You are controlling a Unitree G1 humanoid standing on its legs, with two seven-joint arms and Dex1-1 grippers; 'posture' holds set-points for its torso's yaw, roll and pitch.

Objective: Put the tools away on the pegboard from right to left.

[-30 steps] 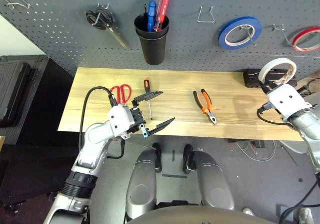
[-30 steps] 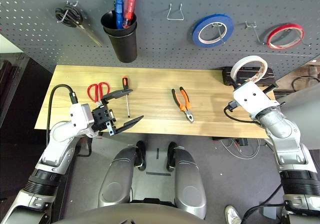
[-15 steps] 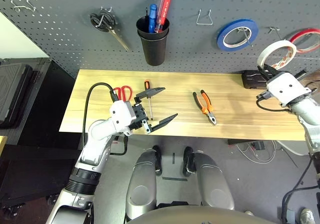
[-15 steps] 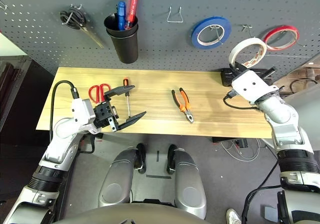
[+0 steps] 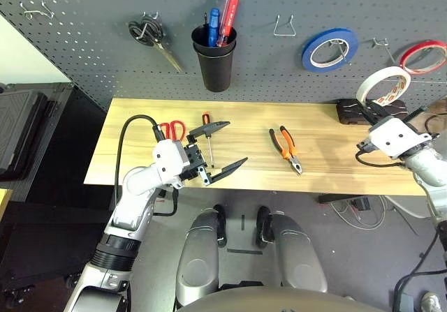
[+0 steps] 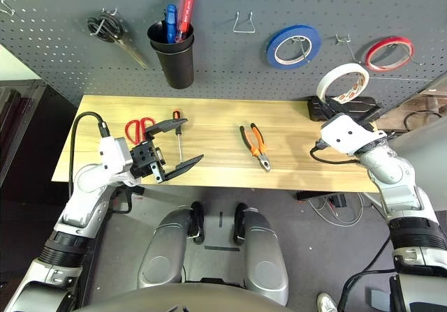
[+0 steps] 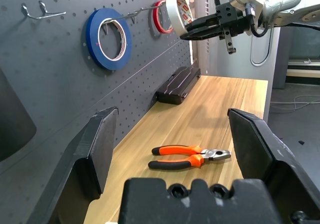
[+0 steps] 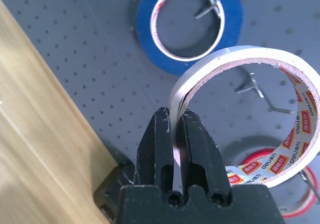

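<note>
My right gripper (image 5: 373, 105) is shut on the cream-white tape roll (image 5: 383, 85), held up in front of the pegboard (image 5: 84, 54) just below a bare hook (image 8: 255, 88) between the blue and red rolls. The fingertips (image 8: 161, 118) pinch the roll's band (image 8: 295, 91). On the table lie the orange-and-black pliers (image 5: 286, 148), the slim screwdriver (image 5: 207, 141) and the red-handled scissors (image 5: 169, 128). My left gripper (image 5: 225, 146) hangs open above the table's front edge, right beside the screwdriver, holding nothing.
On the pegboard hang a blue tape roll (image 5: 330, 48), a red tape roll (image 5: 426, 55), a bare wire hook (image 5: 286, 24), a black cup (image 5: 215, 61) with pens, and black-handled scissors (image 5: 150, 36). A black box (image 5: 353, 109) sits at the table's back right.
My right gripper lifted the cream tape roll toward the board, then sank slightly below the hook. The left gripper has barely shifted and stays open.
</note>
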